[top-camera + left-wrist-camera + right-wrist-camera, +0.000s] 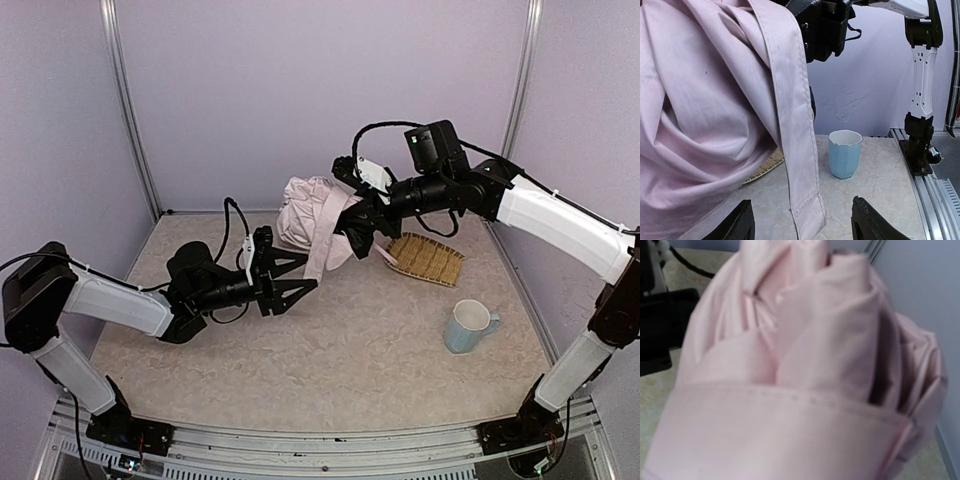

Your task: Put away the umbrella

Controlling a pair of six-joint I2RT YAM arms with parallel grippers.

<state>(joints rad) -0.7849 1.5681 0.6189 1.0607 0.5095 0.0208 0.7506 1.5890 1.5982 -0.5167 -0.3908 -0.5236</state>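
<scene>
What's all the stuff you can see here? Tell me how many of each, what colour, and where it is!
umbrella: one, pale pink with black lining, held up at the back middle of the table
strap: one, pale pink, hanging down from the umbrella
woven bamboo tray: one, tan, back right of the table, beside the umbrella
mug: one, light blue, upright, on the right, nearer than the tray
table: one, beige marbled, under everything
right gripper: one, black, shut on the umbrella
left gripper: one, black, open, at the hanging strap
</scene>
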